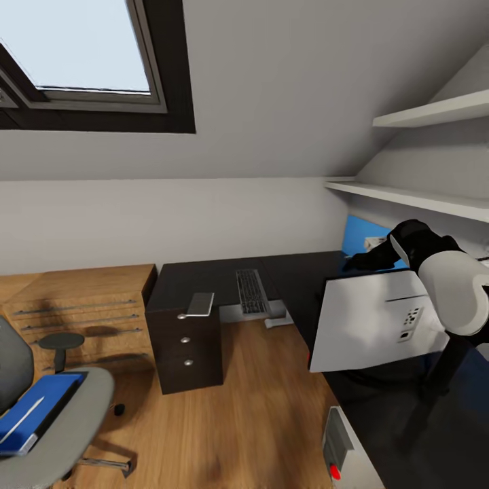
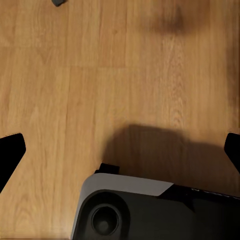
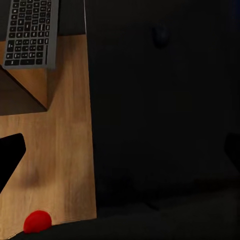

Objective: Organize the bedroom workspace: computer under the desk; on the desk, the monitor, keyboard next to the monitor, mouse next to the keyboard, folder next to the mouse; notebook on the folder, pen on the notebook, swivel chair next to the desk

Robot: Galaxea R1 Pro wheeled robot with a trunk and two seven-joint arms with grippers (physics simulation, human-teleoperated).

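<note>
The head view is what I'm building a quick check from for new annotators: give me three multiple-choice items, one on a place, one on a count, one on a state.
1. Where does the folder lie?
A. on the desk
B. on the chair seat
C. on the floor

2. How many round silver knobs show on the black drawers?
A. one
B. three
C. five

3. How does the keyboard lie?
A. flat on the desk, keys up
B. standing on edge against the wall
C. hanging off the wood cabinet

Answers: 1 B, the blue folder rests on the grey seat of the chair. 2 B, three knobs sit one above another on the drawer fronts. 3 A, it lies flat on the black top of the desk with its keys showing.
</note>
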